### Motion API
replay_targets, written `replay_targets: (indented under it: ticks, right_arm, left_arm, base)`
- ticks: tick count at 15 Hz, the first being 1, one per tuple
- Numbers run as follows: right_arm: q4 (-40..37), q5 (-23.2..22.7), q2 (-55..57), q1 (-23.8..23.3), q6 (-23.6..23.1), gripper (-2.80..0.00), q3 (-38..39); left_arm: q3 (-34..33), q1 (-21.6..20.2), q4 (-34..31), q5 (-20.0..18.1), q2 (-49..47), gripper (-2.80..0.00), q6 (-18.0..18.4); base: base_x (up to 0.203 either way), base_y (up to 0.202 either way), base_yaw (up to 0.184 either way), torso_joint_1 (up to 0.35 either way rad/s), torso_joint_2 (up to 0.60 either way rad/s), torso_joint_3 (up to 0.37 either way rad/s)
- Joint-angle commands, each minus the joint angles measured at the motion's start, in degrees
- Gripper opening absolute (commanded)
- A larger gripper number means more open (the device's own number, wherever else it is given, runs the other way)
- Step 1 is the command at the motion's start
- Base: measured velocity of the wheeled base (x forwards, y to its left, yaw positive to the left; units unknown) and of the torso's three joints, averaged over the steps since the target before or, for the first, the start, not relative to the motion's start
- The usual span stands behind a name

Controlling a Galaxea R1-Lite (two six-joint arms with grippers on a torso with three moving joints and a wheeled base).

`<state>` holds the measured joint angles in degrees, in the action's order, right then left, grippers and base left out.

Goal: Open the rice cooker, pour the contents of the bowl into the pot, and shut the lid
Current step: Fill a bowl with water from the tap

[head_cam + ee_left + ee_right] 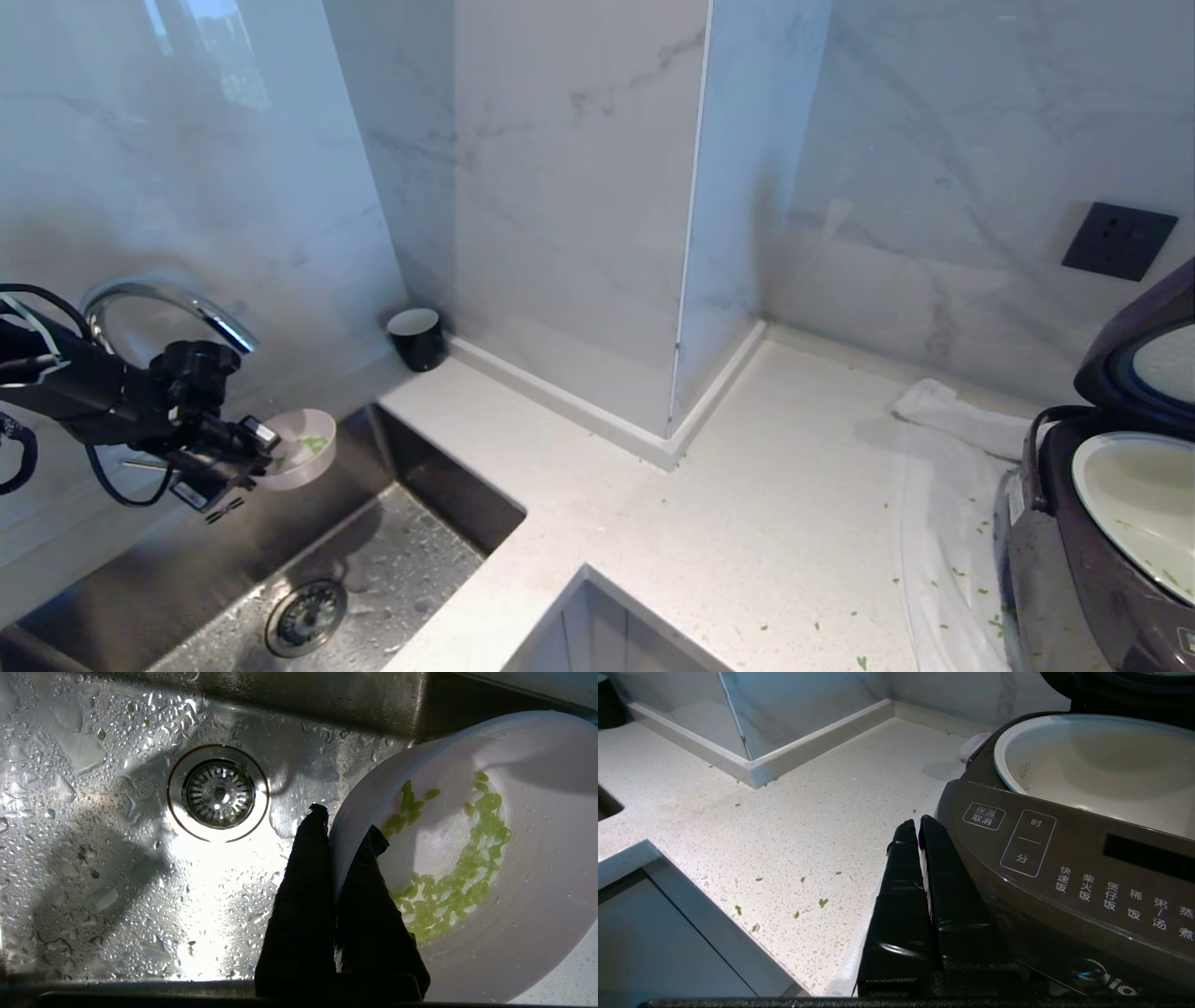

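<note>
The left gripper point(343, 826) pinches the rim of the small pale pink round bowl point(301, 448) and holds it above the wet stainless steel sink point(373, 579) — one finger inside, one outside. Bright green chopped bits point(460, 877) cling in a ring to the bowl's whitish inside. Well apart on the speckled white countertop point(747, 504) stands the dark brown-grey rice cooker point(1064, 877), its hinged lid point(1144, 345) raised over the cream-white inner pot point(1101, 765). The right gripper point(913, 828) sits pressed together just beside the cooker's front — holding nothing
</note>
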<state>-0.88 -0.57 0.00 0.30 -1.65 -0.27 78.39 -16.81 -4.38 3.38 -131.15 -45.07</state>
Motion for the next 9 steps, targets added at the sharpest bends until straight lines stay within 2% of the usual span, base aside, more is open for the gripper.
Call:
replay_targets:
  ticks: [1,9]
  right_arm:
    - [0.0,0.02,0.0,0.04,-0.02,-2.8,0.0]
    - [0.0,-0.01,0.0,0.0,-0.02,-2.8,0.0]
  left_arm:
    - [0.1,0.01,-0.02,0.05,-0.07,-2.8,-0.28]
    - [-0.02,0.11,-0.05,0.05,-0.07,-2.8,-0.28]
  base:
    - [0.0,0.0,0.0,0.0,0.0,0.0]
    - [0.0,0.0,0.0,0.0,0.0,0.0]
